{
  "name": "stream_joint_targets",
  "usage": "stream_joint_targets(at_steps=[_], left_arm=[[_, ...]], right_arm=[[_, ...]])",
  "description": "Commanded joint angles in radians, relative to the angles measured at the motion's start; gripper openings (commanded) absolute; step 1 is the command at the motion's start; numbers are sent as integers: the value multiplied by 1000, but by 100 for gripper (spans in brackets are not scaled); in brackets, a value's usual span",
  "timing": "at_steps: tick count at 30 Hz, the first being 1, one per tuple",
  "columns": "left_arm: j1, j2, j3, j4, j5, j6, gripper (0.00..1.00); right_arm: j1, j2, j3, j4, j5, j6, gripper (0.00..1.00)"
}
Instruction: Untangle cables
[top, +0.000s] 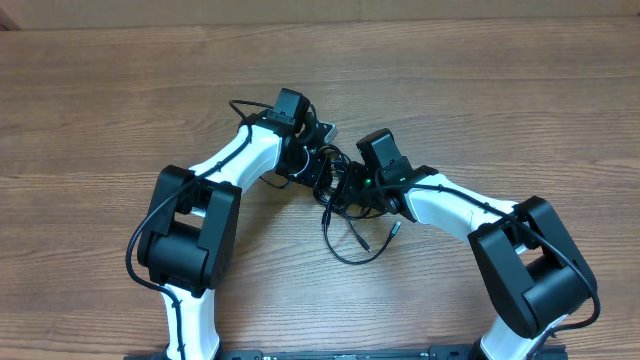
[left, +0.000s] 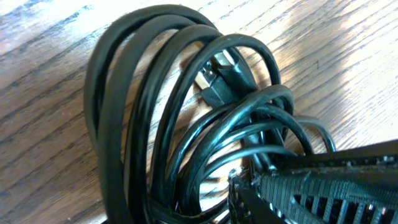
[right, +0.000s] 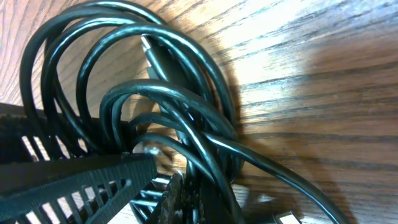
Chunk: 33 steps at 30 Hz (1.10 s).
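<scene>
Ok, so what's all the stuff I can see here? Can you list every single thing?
cables: one tangled bunch, too knotted to count the strands, black, middle of the table between the two arms
plug ends: at least two, dark, on loose strands trailing out of the bunch
table: one, brown wood, under everything
left arm: one, white and black, reaching in to the bunch
right arm: one, white and black, reaching in from the other side
left end effector: one, black, at the bunch, opening unclear
right end effector: one, black, shut, in among the strands
</scene>
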Motion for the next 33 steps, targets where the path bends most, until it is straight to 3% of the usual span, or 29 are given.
stream_joint_targets(at_steps=[1,8,14,18,24,33], left_arm=[[-7,24,-16,17,-135,-17,36],[-7,24,-16,62,-220,-55,42],[-7,24,-16,69,-248,-56,43],[-7,24,4,-57,-256,53,53],[-7,21,162,-311,-297,59,58],[-40,23,208,-399,-296,55,62]], right_arm=[[-10,4,-3,6,-122,-45,4],[-37,3,-3,5,-245,-114,4],[-38,3,-3,-14,-220,-114,4],[-39,3,-3,-13,-209,-113,4],[-39,3,-3,-6,-209,-110,4],[-39,3,-3,-13,-208,-110,4]])
